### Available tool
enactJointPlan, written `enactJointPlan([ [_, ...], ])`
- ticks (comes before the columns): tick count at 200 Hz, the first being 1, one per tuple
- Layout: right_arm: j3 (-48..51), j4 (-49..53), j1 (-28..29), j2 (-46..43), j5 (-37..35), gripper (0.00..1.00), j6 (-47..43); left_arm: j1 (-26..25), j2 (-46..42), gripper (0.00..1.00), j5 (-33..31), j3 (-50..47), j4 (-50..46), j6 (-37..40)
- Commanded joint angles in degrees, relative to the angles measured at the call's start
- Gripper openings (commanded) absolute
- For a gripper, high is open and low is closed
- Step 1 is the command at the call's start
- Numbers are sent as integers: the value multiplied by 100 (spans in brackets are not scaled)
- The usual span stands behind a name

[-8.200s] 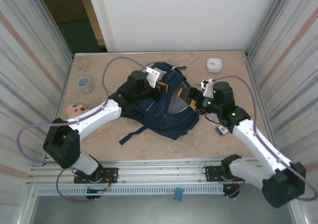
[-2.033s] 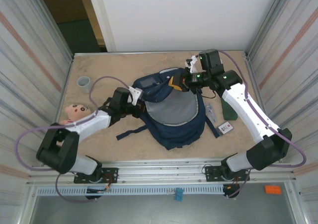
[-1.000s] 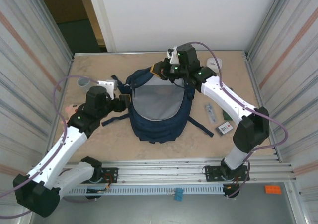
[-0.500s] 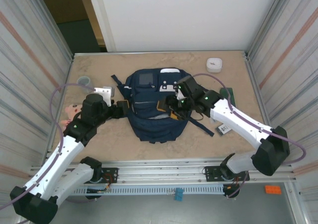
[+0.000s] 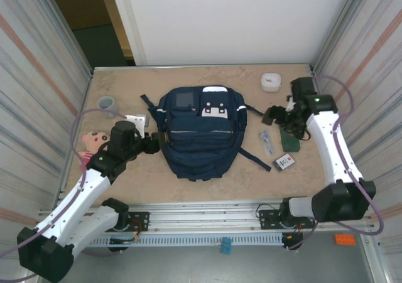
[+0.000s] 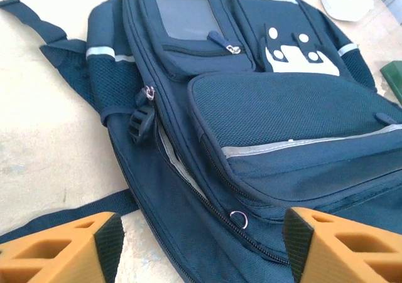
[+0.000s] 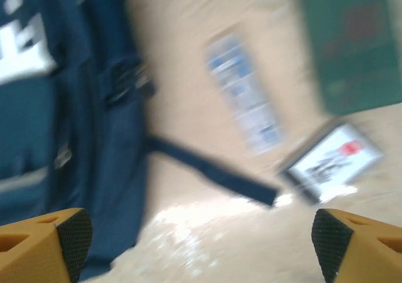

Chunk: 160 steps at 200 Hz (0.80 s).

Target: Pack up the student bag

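Since the frame half a second back, the right claw is swinging off the front of the student bag and out to its right side, while the left claw is barely shifting at the bag's left edge.

From the top camera, the bag is lying flat with its front pocket up, between the two claws on the table. The left claw is standing right at the bag's side. The right claw is hanging apart from the bag, near a green board. A clear packet and a white card are lying on the arm-base side of the right claw, and a white round tub is sitting beyond it. A grey cup and a doll are lying behind the left claw, away from the bag.

In the left wrist view, the left claw's orange fingers are standing spread wide and pinching nothing. The bag is stretching out ahead of them, its pale stripe crossing the pocket.

The right wrist view is blurring with motion. The right claw's fingers are standing spread wide and gripping nothing. The bag is lying to the claw's left, with a dark strap trailing out toward the middle. The packet, the green board and the card are lying ahead and to the right.
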State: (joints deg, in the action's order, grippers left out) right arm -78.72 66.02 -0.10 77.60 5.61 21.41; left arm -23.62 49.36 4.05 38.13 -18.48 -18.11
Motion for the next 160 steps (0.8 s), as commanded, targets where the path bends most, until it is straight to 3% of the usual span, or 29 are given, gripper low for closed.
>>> enactJointPlan([
  [1,-262,59,-808,546,-523,99,-1614,-5,215,70,177,243,244,160],
  [32,-240,-778,-1255,1297,-365,99,-2138,-3,661,71,208,425,328,316],
  [101,-657,-1147,-1084,3284,-321,99,-2508,-3,1531,71,425,726,708,406],
  [126,-793,-1189,-942,3768,-713,99,-2552,-3,1753,71,501,885,653,437],
  [141,-836,-1197,-939,3951,-868,99,-2578,-6,1845,71,791,973,704,644],
  [160,-852,-1249,-1004,4114,-729,98,-2634,-3,1938,71,1837,994,1068,1268],
])
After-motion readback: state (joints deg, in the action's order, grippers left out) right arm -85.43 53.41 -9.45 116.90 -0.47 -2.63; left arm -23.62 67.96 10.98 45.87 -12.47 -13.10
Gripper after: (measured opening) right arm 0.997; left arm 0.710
